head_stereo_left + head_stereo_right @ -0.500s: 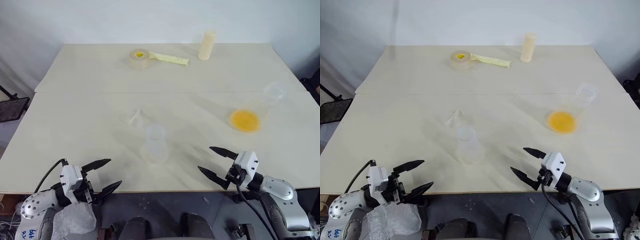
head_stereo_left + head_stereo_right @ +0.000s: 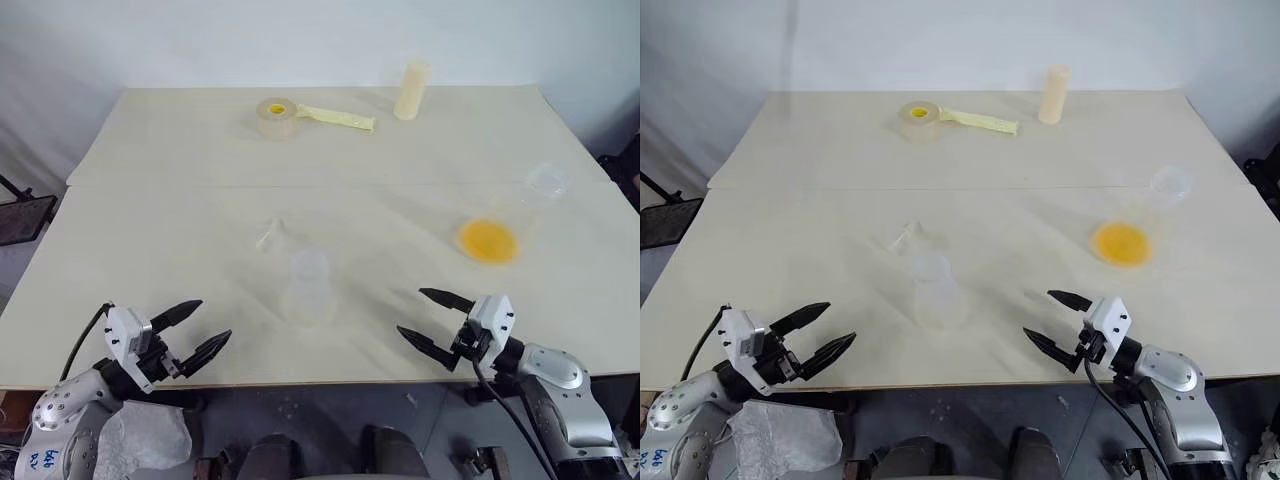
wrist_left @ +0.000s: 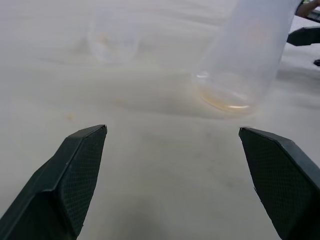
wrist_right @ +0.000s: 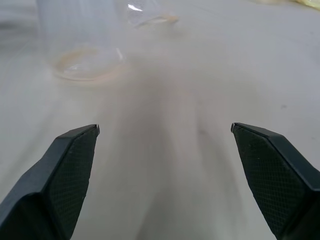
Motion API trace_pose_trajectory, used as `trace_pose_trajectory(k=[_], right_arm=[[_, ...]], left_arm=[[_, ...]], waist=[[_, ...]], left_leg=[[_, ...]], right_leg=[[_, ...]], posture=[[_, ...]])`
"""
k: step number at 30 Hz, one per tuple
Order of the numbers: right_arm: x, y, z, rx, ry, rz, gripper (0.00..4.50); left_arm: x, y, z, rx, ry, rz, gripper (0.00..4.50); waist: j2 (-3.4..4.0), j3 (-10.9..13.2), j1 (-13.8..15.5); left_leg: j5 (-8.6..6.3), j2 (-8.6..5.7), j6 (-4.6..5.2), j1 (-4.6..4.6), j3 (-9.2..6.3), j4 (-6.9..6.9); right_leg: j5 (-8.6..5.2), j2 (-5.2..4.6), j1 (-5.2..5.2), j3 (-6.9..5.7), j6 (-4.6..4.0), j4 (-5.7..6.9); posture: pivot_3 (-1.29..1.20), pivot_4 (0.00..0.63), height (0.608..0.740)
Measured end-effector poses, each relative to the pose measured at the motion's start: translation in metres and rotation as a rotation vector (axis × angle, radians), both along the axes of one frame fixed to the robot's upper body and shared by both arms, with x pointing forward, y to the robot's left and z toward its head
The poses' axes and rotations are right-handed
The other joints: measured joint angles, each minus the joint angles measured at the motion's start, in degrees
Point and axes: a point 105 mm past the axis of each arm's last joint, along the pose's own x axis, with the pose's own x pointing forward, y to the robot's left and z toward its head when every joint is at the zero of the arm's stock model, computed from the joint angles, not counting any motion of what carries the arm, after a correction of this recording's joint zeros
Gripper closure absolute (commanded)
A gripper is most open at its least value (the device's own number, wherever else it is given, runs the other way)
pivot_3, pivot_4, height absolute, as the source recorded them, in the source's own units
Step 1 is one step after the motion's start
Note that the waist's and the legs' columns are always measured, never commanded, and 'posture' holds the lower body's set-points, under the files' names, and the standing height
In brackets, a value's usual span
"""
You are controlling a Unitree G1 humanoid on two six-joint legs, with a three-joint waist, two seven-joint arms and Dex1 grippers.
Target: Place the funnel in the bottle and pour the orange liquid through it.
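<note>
Right now the funnel (image 2: 272, 236) lies on its side on the pale table (image 2: 150, 240), a small clear cone that is hard to make out, just beyond the bottle (image 2: 308, 288) and a little to its left. That frosted bottle stands upright near the middle of the table's near half, its broad neck empty. In the left wrist view the bottle (image 3: 245, 55) rises close ahead with the faint funnel (image 3: 112, 42) farther off beside it.

Well apart to the right, a clear glass flask (image 2: 510, 225) stands upright, and the orange liquid (image 2: 489, 241) sits as a shallow pool in its wide base.

At the near edge of the table, the left gripper (image 2: 192, 332) hovers with its two black fingers spread wide, holding nothing, pointing toward the bottle. On the other side the right gripper (image 2: 434, 322) is likewise spread wide and empty, aimed inward at the bottle. Neither touches anything; the bottle stands between them, a bit farther in.

Along the far side lie a yellow tape roll (image 2: 277, 116) with a loose strip trailing to the right, and a cream-yellow cylinder (image 2: 411, 90) standing upright farther right.
</note>
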Motion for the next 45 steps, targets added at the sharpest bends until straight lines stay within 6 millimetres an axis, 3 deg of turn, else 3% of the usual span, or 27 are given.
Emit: trace_pose_trajectory(k=[7, 11, 21, 31, 45], right_arm=[[0.009, -0.002, -0.001, 0.003, -0.014, 0.021, 0.06], [0.011, -0.001, -0.003, 0.008, -0.014, 0.035, 0.06], [0.015, -0.001, -0.004, 0.014, -0.027, 0.037, 0.06], [0.012, 0.000, -0.010, 0.023, -0.027, 0.015, 0.06], [0.012, 0.007, 0.002, 0.031, -0.065, 0.004, 0.06]], left_arm=[[-0.023, 0.020, 0.018, 0.051, -0.087, -0.079, 0.00], [-0.020, 0.017, 0.028, 0.048, -0.135, -0.115, 0.00], [0.019, -0.048, 0.055, 0.072, -0.252, -0.360, 0.00], [0.057, -0.083, 0.060, 0.081, -0.274, -0.482, 0.00], [0.071, -0.118, 0.062, 0.040, -0.263, -0.632, 0.00]], waist=[[-0.01, 0.01, 0.23], [-0.01, 0.01, 0.30], [-0.01, 0.01, 0.04], [-0.01, 0.01, 0.22], [-0.02, 0.02, 0.28]], left_leg=[[-0.01, 0.02, 0.01, -0.05, 0.01, 0.15], [-0.02, 0.01, 0.02, -0.07, -0.03, 0.19], [-0.01, 0.00, 0.01, -0.06, -0.01, 0.24], [-0.02, -0.09, 0.00, -0.08, -0.01, 0.31], [-0.01, -0.09, -0.05, -0.10, -0.01, 0.36]], right_leg=[[0.00, 0.05, 0.01, 0.06, -0.01, -0.02], [0.00, 0.04, 0.01, 0.10, -0.01, 0.00], [0.01, 0.08, 0.02, 0.08, 0.01, 0.10], [0.03, 0.18, 0.02, 0.09, 0.05, 0.12], [0.04, 0.31, 0.02, 0.12, 0.08, 0.10]], posture=[[0.00, 0.150, 0.740], [0.00, 0.150, 0.740], [0.00, 0.150, 0.740], [0.00, 0.150, 0.740], [0.00, 0.150, 0.740]])
